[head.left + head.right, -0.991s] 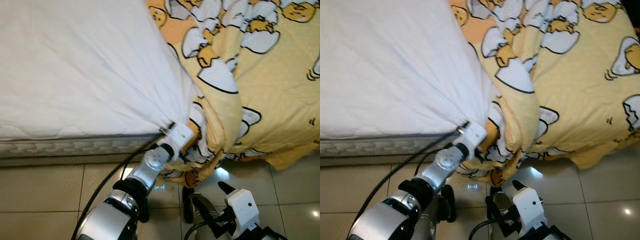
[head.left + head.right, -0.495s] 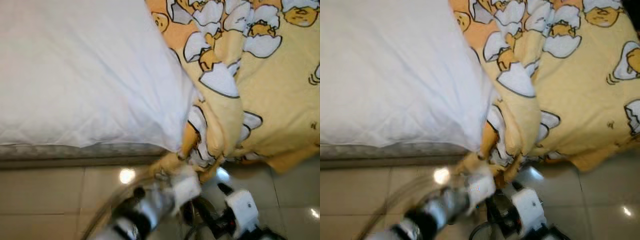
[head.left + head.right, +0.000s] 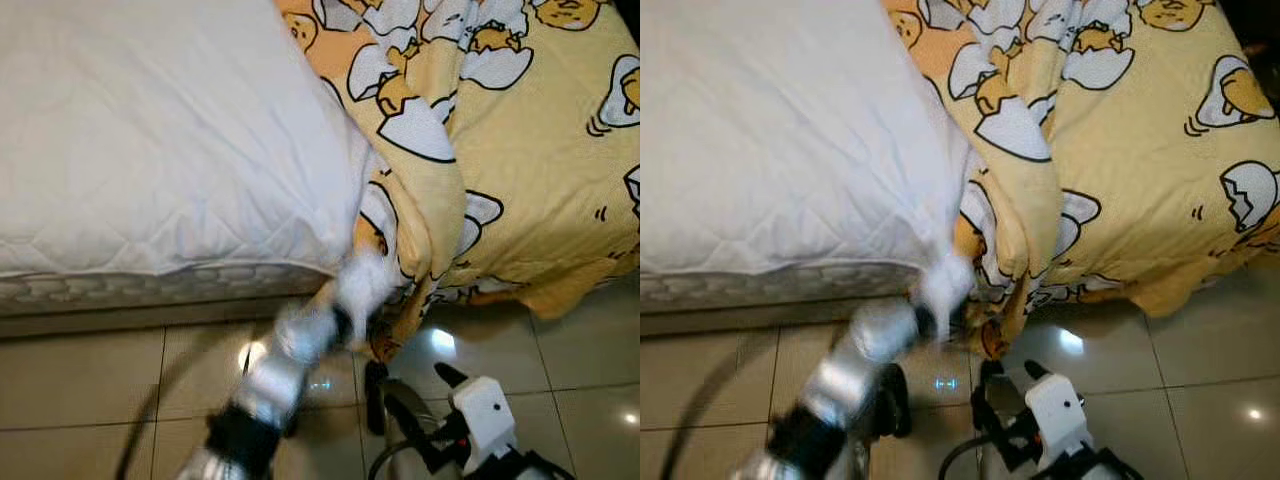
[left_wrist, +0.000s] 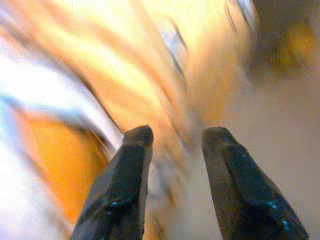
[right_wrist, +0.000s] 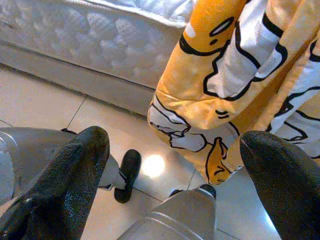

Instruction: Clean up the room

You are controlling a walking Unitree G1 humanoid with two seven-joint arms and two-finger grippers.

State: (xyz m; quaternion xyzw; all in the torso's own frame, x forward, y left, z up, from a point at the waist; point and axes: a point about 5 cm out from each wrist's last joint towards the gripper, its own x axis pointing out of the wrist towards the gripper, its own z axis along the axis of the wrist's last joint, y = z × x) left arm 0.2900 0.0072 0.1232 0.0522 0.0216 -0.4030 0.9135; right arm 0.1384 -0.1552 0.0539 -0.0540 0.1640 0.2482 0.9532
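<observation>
Jaws on left gripper (image 4: pixel 172 137) parted, nothing between them, blurry, right at the yellow egg-print blanket (image 3: pixel 520 180) edge | right gripper (image 5: pixel 172 165) jaws spread wide, low over floor tiles (image 3: pixel 80 390) | blanket draped off white bed (image 3: pixel 150 130) corner

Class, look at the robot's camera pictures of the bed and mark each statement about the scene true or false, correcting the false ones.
1. The yellow quilt with an egg-cartoon print hangs over the bed's edge toward the floor. True.
2. The white quilted mattress cover lies to the quilt's right. False: it lies to its left.
3. The floor is carpeted. False: it is glossy beige tiled floor.
4. The left pincer is open. True.
5. The right pincer grips the quilt. False: it is open, above the floor.
</observation>
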